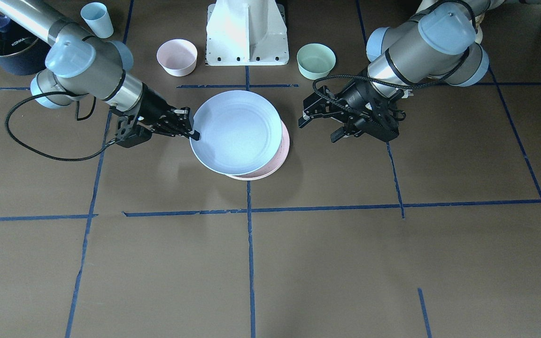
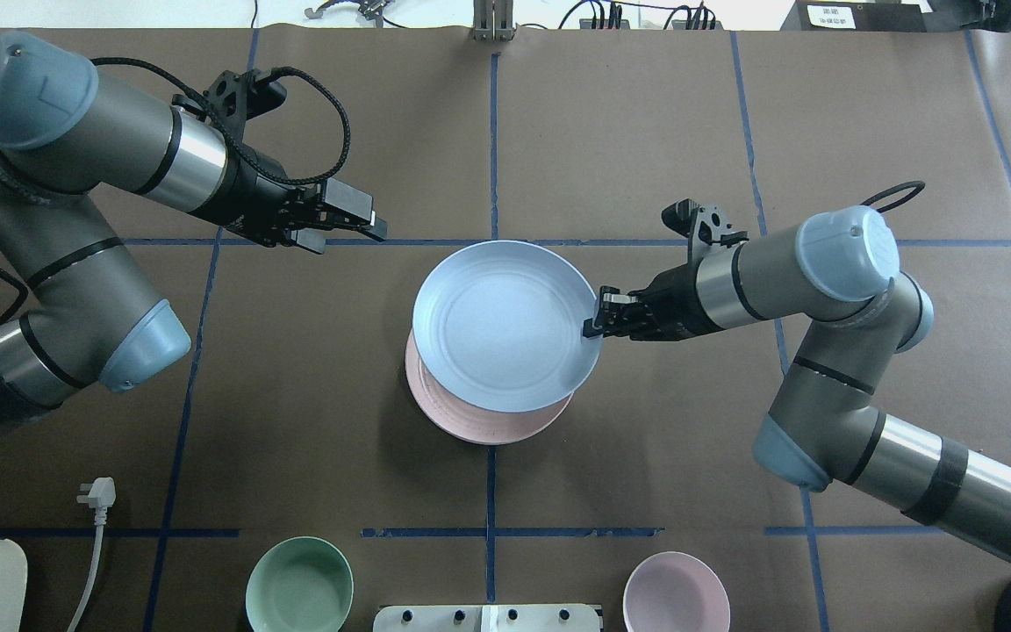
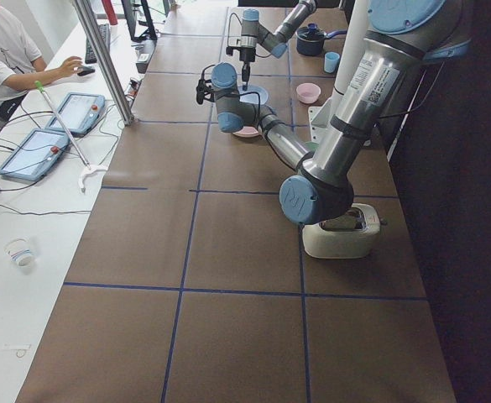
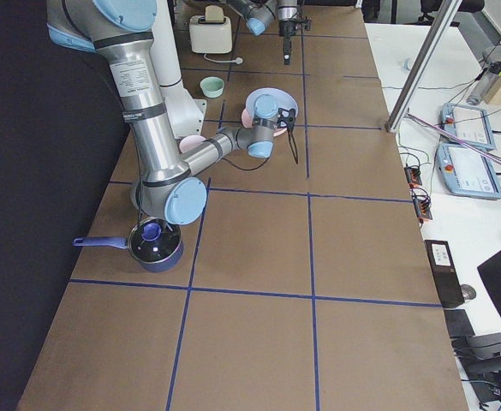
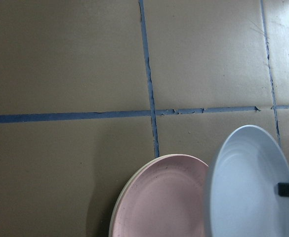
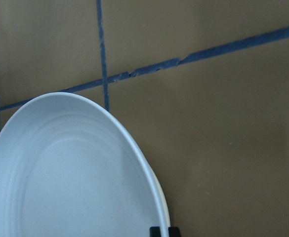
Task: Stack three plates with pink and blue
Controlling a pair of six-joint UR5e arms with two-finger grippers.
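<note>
The blue plate (image 2: 505,325) is held off the surface by its rim and is seen tilted in the left wrist view. It partly covers the pink plate (image 2: 479,421) beneath it and is shifted toward the side away from the robot. The pink plate lies flat on the cream plate (image 1: 251,178), of which only a thin rim is seen. Whether the blue plate touches the pink one cannot be told.

The plates are set near the middle of a table (image 2: 646,132) covered in brown paper and divided by blue tape lines (image 2: 493,158). On the robot's side of the blue plate, the white robot base (image 2: 488,617) is flanked by a mint-green bowl (image 2: 299,586) and a small pink bowl (image 2: 677,592). A light blue cup (image 1: 96,19) and a dark pot (image 1: 10,47) stand well apart from the blue plate, toward the robot's right. Beyond the table's far edge, a white desk (image 3: 27,218) is seen with an operator (image 3: 2,59) seated at it.

The right gripper (image 2: 598,318) is closed on the blue plate's rim on the robot's right side, with the gripper reaching down steeply at a slant. The left gripper (image 2: 343,226) is held clear of the blue plate on the robot's left, its fingers spread with nothing between them.
</note>
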